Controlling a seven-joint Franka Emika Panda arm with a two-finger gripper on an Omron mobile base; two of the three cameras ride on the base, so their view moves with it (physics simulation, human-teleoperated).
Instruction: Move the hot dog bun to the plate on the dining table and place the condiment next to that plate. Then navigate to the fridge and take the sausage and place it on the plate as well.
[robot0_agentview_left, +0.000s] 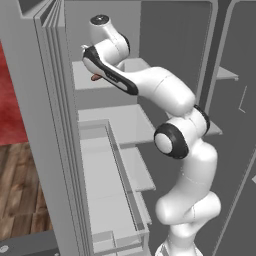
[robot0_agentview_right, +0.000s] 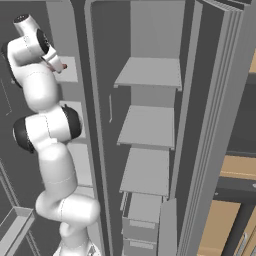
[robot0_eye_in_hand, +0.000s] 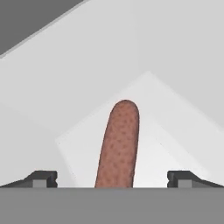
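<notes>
Between the two small dark finger tips of the gripper (robot0_eye_in_hand: 112, 178), at the bottom of the hand view, lies the thin reddish-brown, finger-like sausage (robot0_eye_in_hand: 118, 146). The jaws stand wide, one tip far out on each side, and neither pad touches the sausage; nothing is held. The sausage runs lengthwise away from the hand, its rounded far end pointing toward the back corner of the compartment, and it rests on a pale grey shelf (robot0_eye_in_hand: 175, 135) whose light surface spreads out on both sides of it. Behind the shelf rise the pale inner walls, meeting in a corner.

From the left base view, the white arm with dark joints climbs from the lower right and bends over to the upper left, reaching into the tall grey steel fridge (robot0_agentview_left: 45, 125), which stands open. A small reddish end of the sausage (robot0_agentview_left: 94, 77) shows just beside the hand, on an upper shelf of the left compartment. Lower shelves and a clear drawer sit beneath it.

From the right base view, the hand is at the upper left, with a reddish speck of the sausage (robot0_agentview_right: 64, 66) just beside it; further right, the other fridge (robot0_agentview_right: 210, 100) compartment holds a column of pale grey shelves.
</notes>
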